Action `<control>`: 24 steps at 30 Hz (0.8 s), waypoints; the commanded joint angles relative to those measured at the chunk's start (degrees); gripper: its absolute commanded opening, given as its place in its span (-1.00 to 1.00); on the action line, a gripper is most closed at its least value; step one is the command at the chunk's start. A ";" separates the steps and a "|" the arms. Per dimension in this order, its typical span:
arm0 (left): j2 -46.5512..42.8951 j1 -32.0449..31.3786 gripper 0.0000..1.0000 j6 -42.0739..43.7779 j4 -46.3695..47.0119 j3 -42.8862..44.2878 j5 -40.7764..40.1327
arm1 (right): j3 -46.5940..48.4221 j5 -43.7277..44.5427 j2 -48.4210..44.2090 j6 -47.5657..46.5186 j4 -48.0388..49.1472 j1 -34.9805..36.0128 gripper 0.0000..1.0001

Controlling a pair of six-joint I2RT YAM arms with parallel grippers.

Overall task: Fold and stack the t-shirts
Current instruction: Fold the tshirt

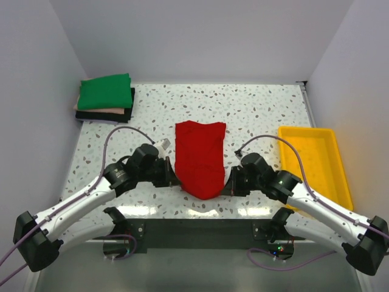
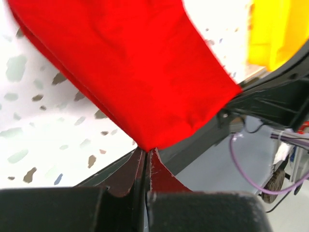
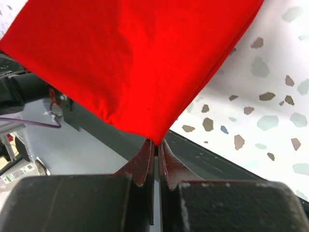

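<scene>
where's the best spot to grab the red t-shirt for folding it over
Grip the red t-shirt at its two near-end side edges, one per arm, coming in low from the left and right. It lies flat as a long strip running away from the arms, so pinching there lets that end fold over the far one. The left tool and right tool are shut there.

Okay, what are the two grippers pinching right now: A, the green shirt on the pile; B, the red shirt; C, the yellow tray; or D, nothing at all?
B: each wrist view shows closed jaws with red cloth pinched between them, the left gripper and the right gripper on opposite sides of the near end of the red shirt.
</scene>
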 commanded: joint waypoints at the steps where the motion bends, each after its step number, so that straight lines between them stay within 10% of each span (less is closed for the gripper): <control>1: -0.10 -0.13 -1.00 1.46 -1.99 4.63 -0.16 | 3.95 1.62 -1.09 -1.40 -3.85 0.13 -1.00; 16: -10.56 -0.31 -1.00 -5.22 1.95 -9.42 5.64 | -1.49 -1.19 -8.74 1.50 -6.85 1.27 -1.00; 24: -1.45 -0.13 -1.00 -0.83 3.89 -3.55 2.92 | 8.67 9.08 -0.07 -3.06 -10.17 1.27 -1.00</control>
